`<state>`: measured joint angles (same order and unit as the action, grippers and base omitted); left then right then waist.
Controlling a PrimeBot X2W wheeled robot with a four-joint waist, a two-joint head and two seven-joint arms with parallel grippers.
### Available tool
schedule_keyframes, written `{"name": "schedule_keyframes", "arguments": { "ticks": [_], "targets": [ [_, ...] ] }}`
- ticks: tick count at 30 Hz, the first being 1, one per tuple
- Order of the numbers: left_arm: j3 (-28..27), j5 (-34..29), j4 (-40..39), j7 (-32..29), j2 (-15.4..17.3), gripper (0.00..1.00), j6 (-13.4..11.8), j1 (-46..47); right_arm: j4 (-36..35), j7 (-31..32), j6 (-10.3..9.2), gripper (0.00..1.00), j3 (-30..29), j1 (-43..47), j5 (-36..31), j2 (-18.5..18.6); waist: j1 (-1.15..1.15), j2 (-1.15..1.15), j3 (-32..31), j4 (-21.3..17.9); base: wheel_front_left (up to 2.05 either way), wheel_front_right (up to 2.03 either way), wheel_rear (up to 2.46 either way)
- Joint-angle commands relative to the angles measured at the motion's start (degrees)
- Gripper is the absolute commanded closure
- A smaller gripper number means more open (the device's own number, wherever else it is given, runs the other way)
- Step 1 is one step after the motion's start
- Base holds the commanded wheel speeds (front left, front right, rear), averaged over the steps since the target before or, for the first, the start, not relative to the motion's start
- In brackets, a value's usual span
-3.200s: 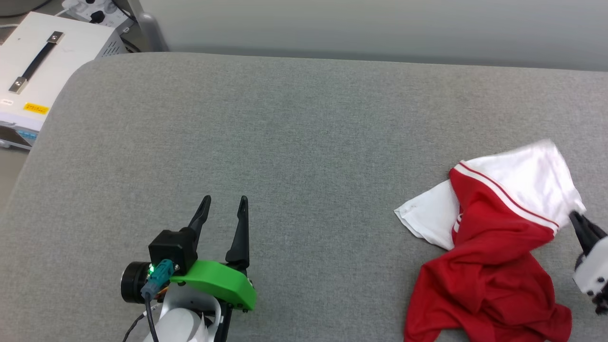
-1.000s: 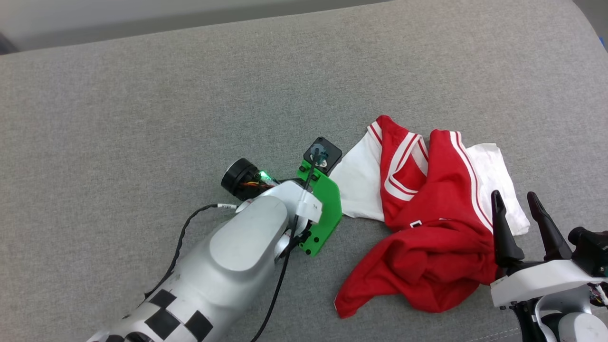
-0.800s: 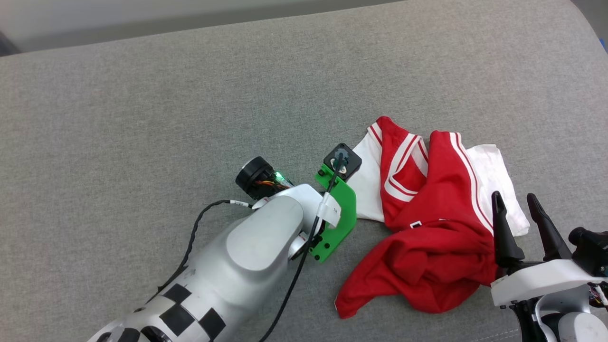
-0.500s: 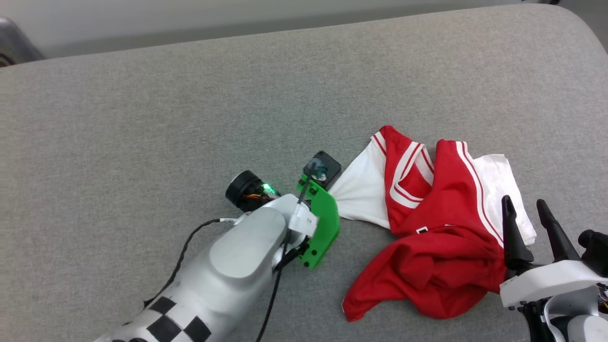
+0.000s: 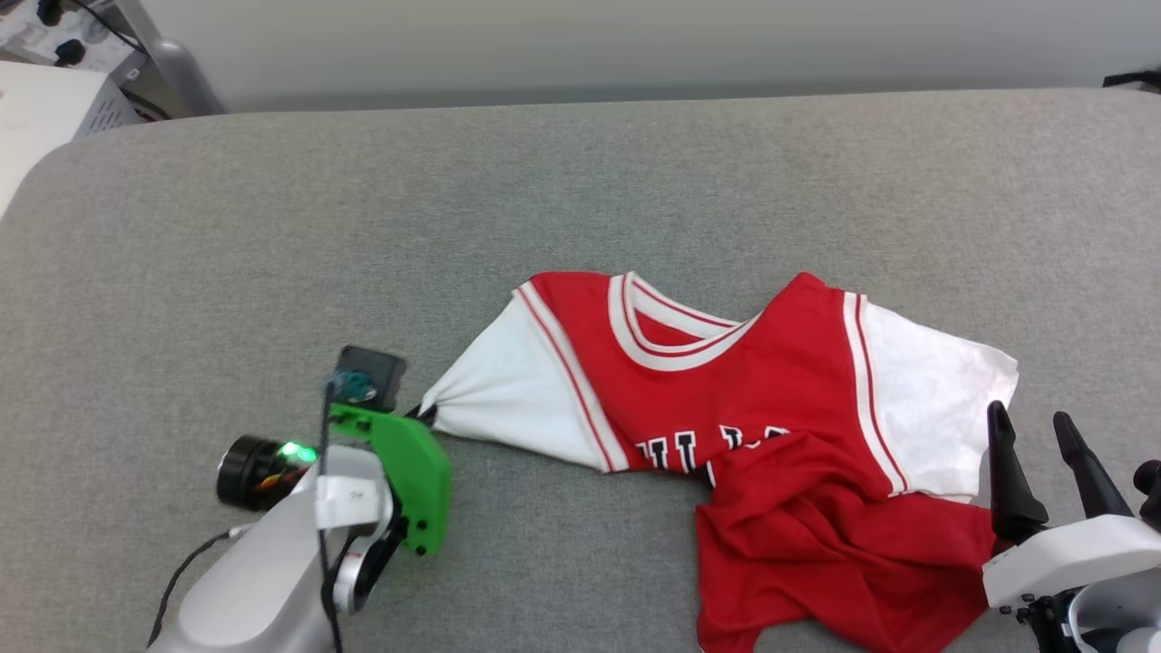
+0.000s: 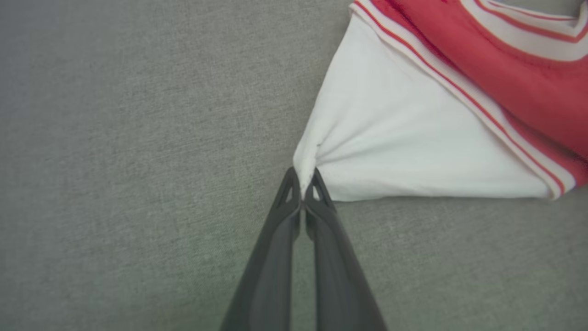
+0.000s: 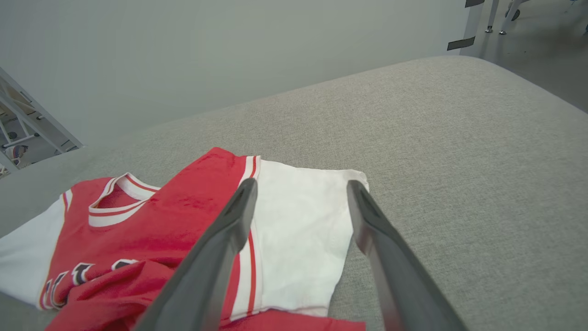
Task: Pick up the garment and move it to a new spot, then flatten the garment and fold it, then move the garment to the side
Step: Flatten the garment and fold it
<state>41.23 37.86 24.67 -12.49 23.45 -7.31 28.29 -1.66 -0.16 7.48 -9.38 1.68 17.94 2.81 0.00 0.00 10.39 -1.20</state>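
The garment (image 5: 726, 390) is a red jersey with white sleeves, lying on the grey cushion with its collar toward the far side. Its lower part is bunched into red folds that cover part of the black lettering. My left gripper (image 6: 303, 181) is shut on the tip of the white sleeve (image 6: 404, 142), which is stretched taut toward it; in the head view that gripper (image 5: 423, 414) sits left of the garment. My right gripper (image 5: 1031, 424) is open at the lower right. In the right wrist view its fingers (image 7: 239, 216) hover above the other white sleeve (image 7: 303, 239).
The grey cushion (image 5: 272, 236) stretches wide to the left and far side. A white box (image 5: 36, 127) and a metal leg (image 5: 177, 68) stand beyond its far left corner. A pale wall (image 7: 229, 55) rises behind.
My left gripper closed on the white sleeve and pulled it left, spreading the crumpled garment out so the collar and lettering show. The head camera also shifted. The right gripper opened.
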Motion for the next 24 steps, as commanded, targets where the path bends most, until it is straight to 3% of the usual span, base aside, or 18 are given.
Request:
{"name": "schedule_keyframes", "arguments": {
  "ticks": [1, 5, 11, 12, 13, 14, 19, 24],
  "targets": [
    [-1.8, 1.5, -1.8, 0.8, 1.5, 1.0, -2.0, -3.3, -0.3, 0.3, 0.01, 0.0, -0.3, 0.7, 0.3, 0.1, 0.0, 0.0, -1.7, 1.8, 0.0, 0.0, 0.0],
    [-5.5, 5.8, -6.4, 1.7, 3.5, 1.0, -6.0, -11.8, -0.3, 1.5, 0.01, 0.0, -0.8, 1.3, 0.4, 0.1, 0.0, 0.0, -2.3, 2.4, 0.0, 0.0, 0.0],
    [-6.3, 8.2, -11.6, 3.9, 2.3, 1.0, -7.8, -18.3, 1.0, 3.6, 0.01, 0.0, -3.2, 1.3, 0.9, 0.6, 0.0, 0.0, -2.6, 2.9, 0.0, 0.0, 0.0],
    [-6.4, 8.3, -12.1, 4.3, 2.1, 0.8, -7.9, -18.7, 1.6, 4.1, 0.01, 0.0, -3.6, 1.2, 0.9, 1.0, 0.0, 0.0, -2.7, 3.0, 0.0, 0.0, 0.0],
    [-6.5, 8.4, -12.7, 4.8, 1.8, 0.23, -8.0, -19.1, 2.3, 4.5, 0.01, 0.0, -4.1, 1.1, 0.9, 1.5, 0.0, 0.0, -2.8, 3.1, 0.0, 0.0, 0.0],
    [-6.6, 8.6, -13.0, 5.3, 1.6, 0.0, -8.2, -19.3, 2.7, 4.9, 0.01, 0.0, -4.3, 0.9, 1.3, 1.7, 0.0, 0.0, -2.9, 3.1, 0.0, 0.0, 0.0],
    [-8.0, 7.3, -15.3, 10.4, 1.2, 0.0, -8.6, -19.1, 5.9, 9.2, 0.01, 0.0, -5.4, -0.8, 3.7, 4.4, 0.0, 0.0, -3.1, 3.2, 0.0, 0.0, 0.0],
    [-8.6, 4.9, -17.9, 15.7, 1.2, 0.0, -8.0, -17.6, 10.3, 18.2, 0.01, 0.0, -5.7, -3.5, 7.0, 7.9, 0.0, 0.0, -3.1, 3.8, 0.0, 0.0, 0.0]
  ]
}}
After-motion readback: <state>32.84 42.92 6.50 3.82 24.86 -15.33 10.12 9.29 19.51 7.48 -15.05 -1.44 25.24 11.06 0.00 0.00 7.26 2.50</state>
